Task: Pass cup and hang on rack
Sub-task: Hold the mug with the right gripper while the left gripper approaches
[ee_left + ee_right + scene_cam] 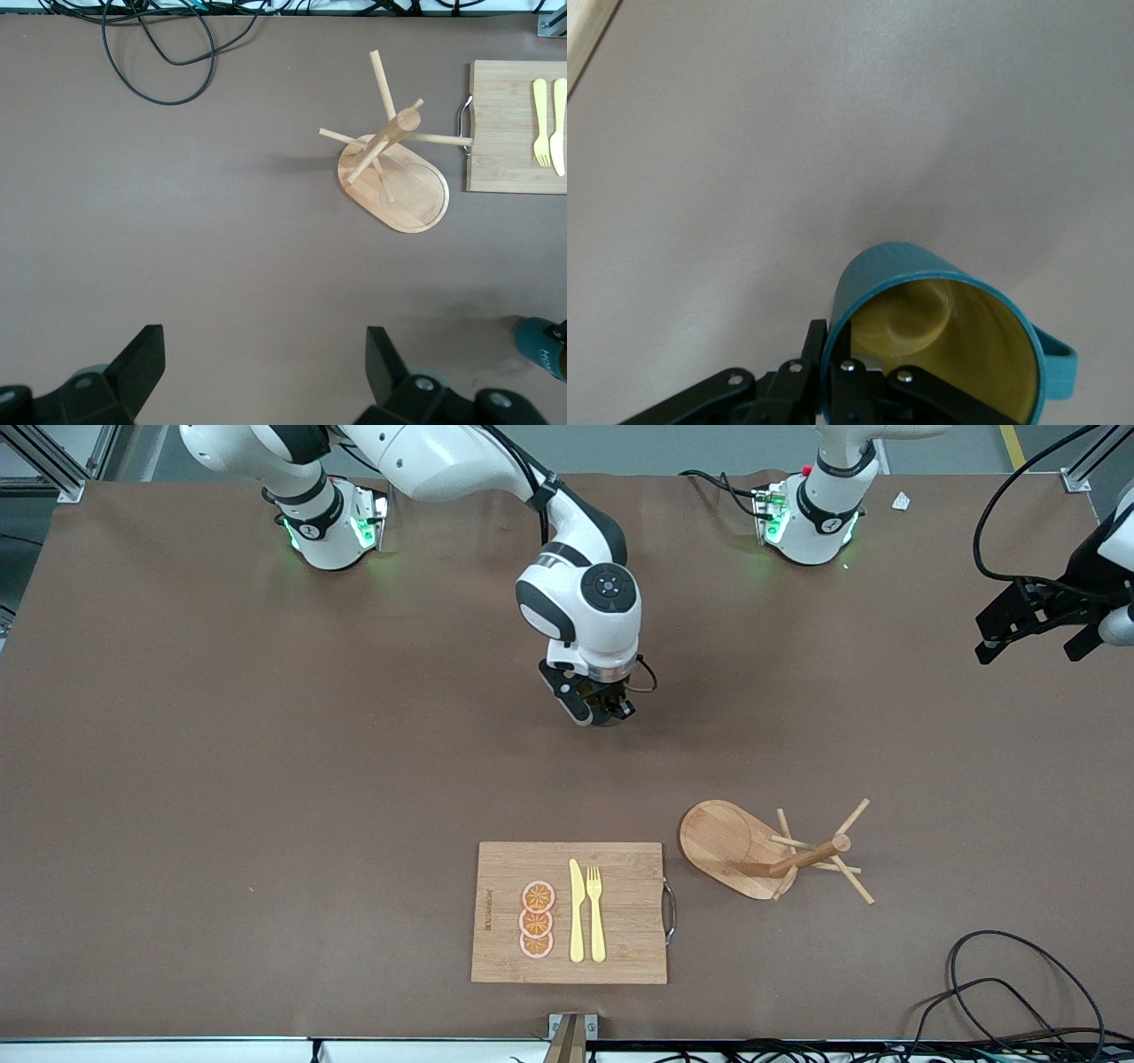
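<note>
Cutting board (569, 912) nearest the camera; rack (762, 850) just beside it; cup (939, 345) held over mid-worktop (221, 779).

Risk: right gripper (601, 707) fingers pinch only the cup's rim wall, so tilt could shift it during handover. Left gripper (257, 367) waits, fingers wide, at its arm's end. In the front view the cup is almost hidden; its handle is out of sight.

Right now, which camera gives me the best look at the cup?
The right wrist view: the cup fills its lower right, yellow inside and handle plain, its rim pinched by the right claw. The front view hides it almost wholly under that claw. The left wrist view catches only a teal sliver at its edge.
</note>
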### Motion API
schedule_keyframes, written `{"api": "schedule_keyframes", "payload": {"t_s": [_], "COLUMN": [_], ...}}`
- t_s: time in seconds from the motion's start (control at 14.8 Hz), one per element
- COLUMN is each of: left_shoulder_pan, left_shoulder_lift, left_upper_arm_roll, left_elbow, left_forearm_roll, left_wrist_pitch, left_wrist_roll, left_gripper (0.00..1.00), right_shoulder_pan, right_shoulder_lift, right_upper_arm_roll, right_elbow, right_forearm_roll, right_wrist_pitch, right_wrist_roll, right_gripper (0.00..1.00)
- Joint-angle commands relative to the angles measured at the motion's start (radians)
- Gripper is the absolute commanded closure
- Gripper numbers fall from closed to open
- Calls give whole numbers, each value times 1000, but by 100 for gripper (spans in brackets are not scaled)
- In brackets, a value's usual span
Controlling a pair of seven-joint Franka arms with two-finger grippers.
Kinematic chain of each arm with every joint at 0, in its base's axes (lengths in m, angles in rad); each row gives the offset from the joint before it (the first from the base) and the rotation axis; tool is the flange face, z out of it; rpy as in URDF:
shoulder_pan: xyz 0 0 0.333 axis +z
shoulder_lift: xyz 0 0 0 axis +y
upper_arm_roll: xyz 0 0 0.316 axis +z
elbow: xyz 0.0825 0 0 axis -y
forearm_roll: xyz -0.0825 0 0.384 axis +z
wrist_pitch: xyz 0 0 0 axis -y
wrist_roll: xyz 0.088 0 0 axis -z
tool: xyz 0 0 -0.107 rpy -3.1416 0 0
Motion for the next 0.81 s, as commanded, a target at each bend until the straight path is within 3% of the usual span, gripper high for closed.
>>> {"api": "schedule_keyframes", "payload": {"t_s": [0.0,0.47,0.54,0.74], "left_shoulder_pan": [5,2,2,4], "left_shoulder_lift": [7,9,9,9], "left_upper_arm_roll": [-4,-4,-4,-4], "left_elbow": [19,21,21,19], "left_forearm_roll": [15,16,16,16], "left_wrist_pitch": [-17,-17,-17,-19], "left_wrist_roll": [-9,-11,-11,-11], "left_gripper": [0,0,0,0], "right_shoulder_pan": [22,23,29,29], "right_shoulder_lift": [36,44,47,49], "right_upper_arm_roll": [-11,-11,-11,-13], "right_elbow": [46,53,53,55], "right_forearm_roll": [-60,-60,-61,-61], "right_wrist_pitch": [-9,-6,-7,-7], "right_wrist_roll": [70,73,73,71], "right_gripper": [100,98,95,63]}}
